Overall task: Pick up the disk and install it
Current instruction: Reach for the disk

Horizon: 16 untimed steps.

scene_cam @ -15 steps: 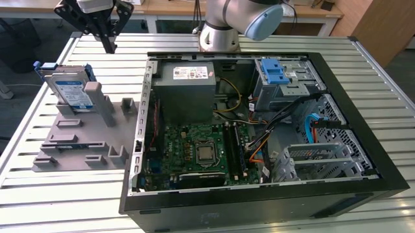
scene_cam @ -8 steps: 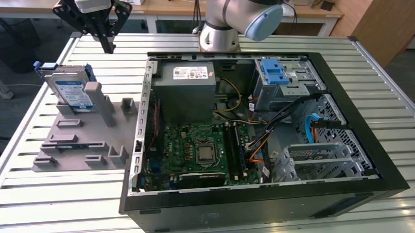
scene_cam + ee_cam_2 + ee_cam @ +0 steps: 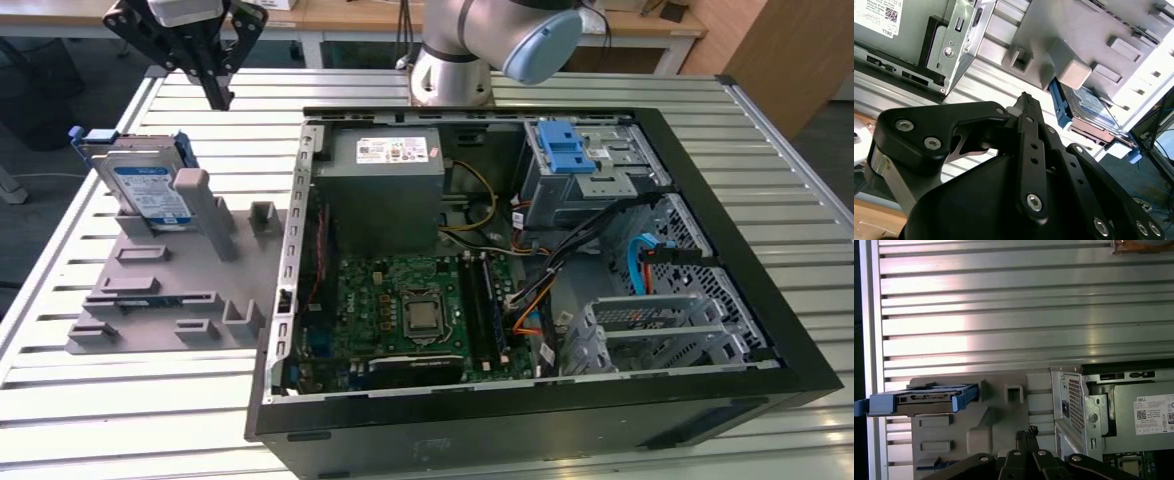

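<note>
Hand (image 3: 216, 98) is pinched closed on nothing, hanging over the desk (image 3: 120, 400), a bit apart from the disk (image 3: 144, 185), which stands on edge in the grey holder (image 3: 160, 300) beside the open PC case (image 3: 534, 440).

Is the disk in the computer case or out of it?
Out. The disk stands on edge in the grey fixture beside the open case; the gripper hangs apart from it.
</note>
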### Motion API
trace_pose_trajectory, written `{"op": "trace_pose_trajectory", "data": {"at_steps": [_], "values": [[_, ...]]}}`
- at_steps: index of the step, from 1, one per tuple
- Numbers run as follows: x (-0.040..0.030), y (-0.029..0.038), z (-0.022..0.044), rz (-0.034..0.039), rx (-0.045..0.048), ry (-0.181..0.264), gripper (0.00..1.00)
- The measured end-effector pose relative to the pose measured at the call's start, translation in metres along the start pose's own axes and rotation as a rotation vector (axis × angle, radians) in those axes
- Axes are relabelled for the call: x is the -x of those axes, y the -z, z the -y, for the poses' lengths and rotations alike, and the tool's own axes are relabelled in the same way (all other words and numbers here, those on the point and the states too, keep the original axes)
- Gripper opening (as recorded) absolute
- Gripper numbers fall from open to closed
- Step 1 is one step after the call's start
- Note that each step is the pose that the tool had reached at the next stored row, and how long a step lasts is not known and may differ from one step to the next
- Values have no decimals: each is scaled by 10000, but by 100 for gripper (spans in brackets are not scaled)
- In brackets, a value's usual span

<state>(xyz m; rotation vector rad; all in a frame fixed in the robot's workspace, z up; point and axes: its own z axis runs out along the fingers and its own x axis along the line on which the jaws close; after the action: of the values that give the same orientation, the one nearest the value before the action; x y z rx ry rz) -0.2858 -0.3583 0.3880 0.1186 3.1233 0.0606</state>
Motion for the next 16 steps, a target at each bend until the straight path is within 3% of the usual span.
{"op": "trace_pose_trajectory", "data": {"at_steps": [16], "values": [[-93, 0, -2, -2, -1, 0, 11]]}}
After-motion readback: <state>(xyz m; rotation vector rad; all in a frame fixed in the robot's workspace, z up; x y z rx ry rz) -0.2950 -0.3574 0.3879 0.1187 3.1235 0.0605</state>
